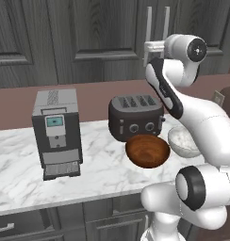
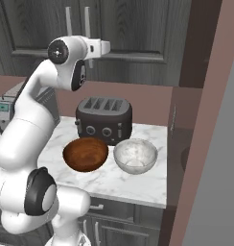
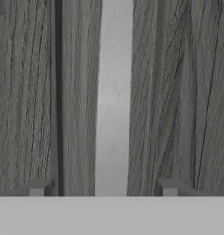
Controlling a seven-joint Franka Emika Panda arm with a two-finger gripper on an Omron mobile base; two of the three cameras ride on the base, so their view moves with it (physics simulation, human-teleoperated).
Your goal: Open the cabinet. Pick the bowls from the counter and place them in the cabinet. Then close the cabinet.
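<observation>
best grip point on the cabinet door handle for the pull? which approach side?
Grip the vertical silver bar handle on its straight shaft, coming head-on from the front with one finger on each side. The bar runs long and upright off the cabinet door face, and in the hand view it already sits centred between the gripper tips, jaws apart.

The cabinet point(image 1: 102, 33) shows matt dark grey wood grain, its handle point(image 3: 114, 96) smooth silver metal. The counter point(image 1: 98, 174) looks like polished white marble. One bowl point(image 1: 147, 150) is glossy reddish-brown wood.
</observation>
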